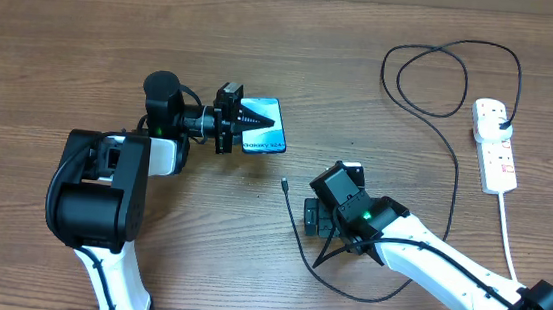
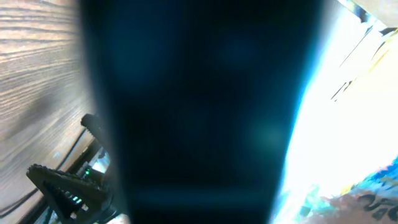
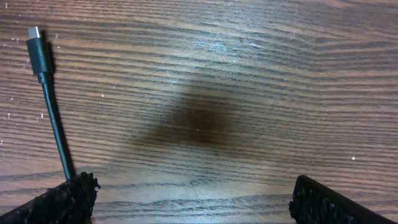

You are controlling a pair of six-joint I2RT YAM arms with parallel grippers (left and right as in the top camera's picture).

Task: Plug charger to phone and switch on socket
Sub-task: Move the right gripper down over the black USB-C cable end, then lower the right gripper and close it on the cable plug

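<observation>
The phone [image 1: 270,134], teal screen up, lies left of centre. My left gripper [image 1: 267,122] reaches over it from the left and is shut on the phone, its dark fingers across the screen. In the left wrist view a dark blur fills the middle, with a white glare to its right. The charger [image 1: 451,195] is a thin black cable; its small plug tip [image 1: 284,184] [image 3: 38,53] lies free on the wood. The other end sits in the white socket [image 1: 494,154] at the far right. My right gripper [image 1: 332,212] [image 3: 193,193] hangs open just right of the tip, empty.
The charger cable [image 1: 384,297] loops below the right arm and again near the table's far edge [image 1: 444,79]. The socket's thick white cord [image 1: 507,230] runs toward the front right. Bare wood [image 3: 205,118] lies between the right fingers.
</observation>
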